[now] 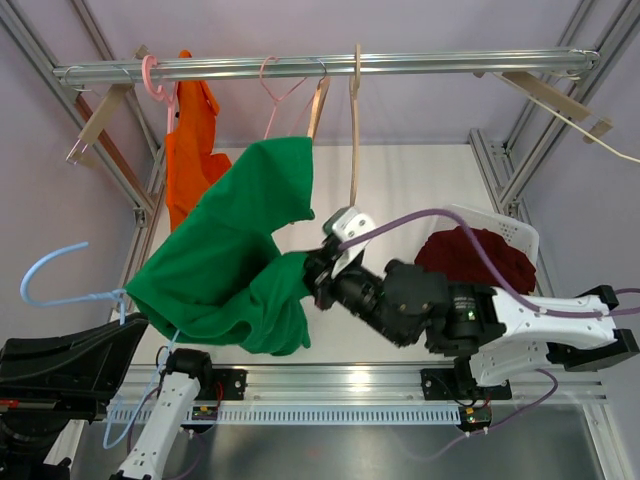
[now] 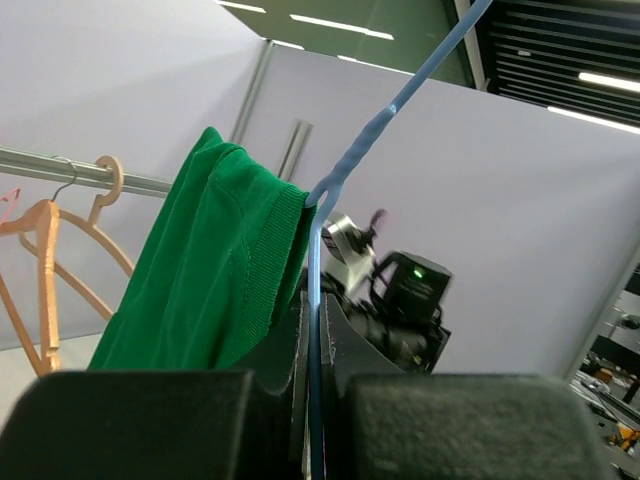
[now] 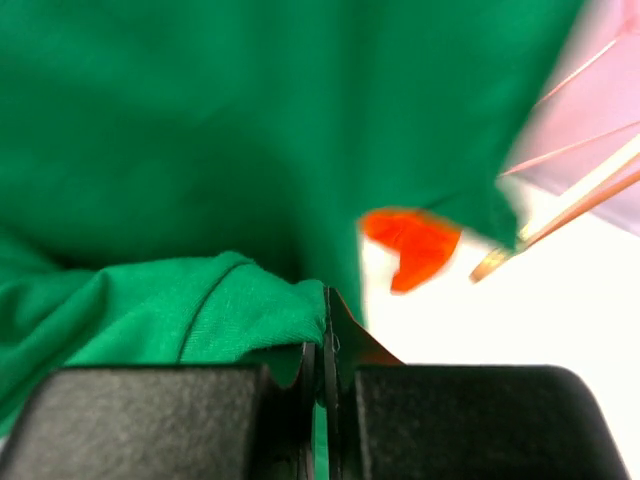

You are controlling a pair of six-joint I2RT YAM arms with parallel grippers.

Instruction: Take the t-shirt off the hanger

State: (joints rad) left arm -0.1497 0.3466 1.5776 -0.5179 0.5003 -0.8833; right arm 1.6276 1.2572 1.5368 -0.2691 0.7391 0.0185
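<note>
**Both pincers clamped, shirt on hanger**

Top: the green shirt (image 1: 230, 250) hangs bunched, with the blue hanger (image 1: 55, 275) at its nine o'clock.
Left wrist: the left pincer (image 2: 315, 420) is closed tight on the hanger wire, the shirt draped at ten o'clock.
Right wrist: the right pincer (image 3: 325, 400) is closed, pinching a shirt fold.

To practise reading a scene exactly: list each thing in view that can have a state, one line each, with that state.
Green t-shirt: draped on the blue hanger, pinched at one edge.
Blue hanger: off the rail, held by the left gripper.
Left gripper: shut on the blue hanger.
Right gripper: shut on the green t-shirt.
Orange t-shirt: hanging from the rail.
Wooden hanger: on the rail, bare.
Basket: holds a dark red garment.
</note>
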